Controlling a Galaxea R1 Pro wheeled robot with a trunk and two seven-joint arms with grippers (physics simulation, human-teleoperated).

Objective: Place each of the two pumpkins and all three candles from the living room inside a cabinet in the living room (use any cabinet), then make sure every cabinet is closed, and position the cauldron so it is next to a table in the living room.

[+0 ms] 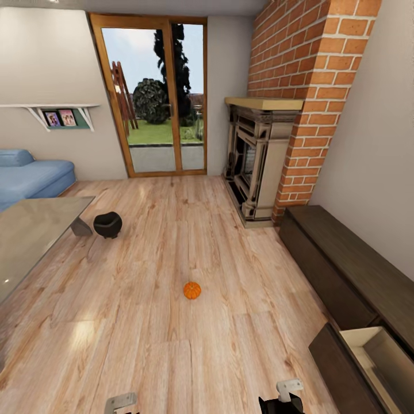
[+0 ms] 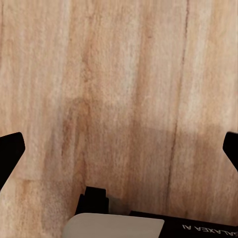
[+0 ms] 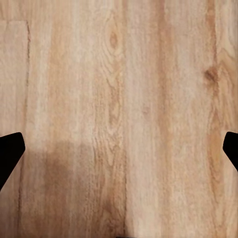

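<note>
A small orange pumpkin point(image 1: 192, 290) lies on the wooden floor in the middle of the room. A black cauldron point(image 1: 107, 224) stands on the floor beside the corner of the glass-topped table point(image 1: 34, 230). Along the right wall runs the long dark-brown cabinet point(image 1: 345, 259), with one drawer point(image 1: 368, 359) pulled out at the near end, its pale inside showing nothing. My left gripper point(image 2: 119, 148) is open over bare floorboards, its fingertips point(image 2: 10, 151) wide apart. My right gripper point(image 3: 119, 148) is open too, above plain floor. The candles are out of view.
A brick chimney with a fireplace point(image 1: 253, 161) stands at the back right. Glass patio doors point(image 1: 155, 98) are in the far wall. A blue sofa point(image 1: 29, 175) sits at the left under a wall shelf point(image 1: 57, 112). Parts of both arms show at the bottom edge.
</note>
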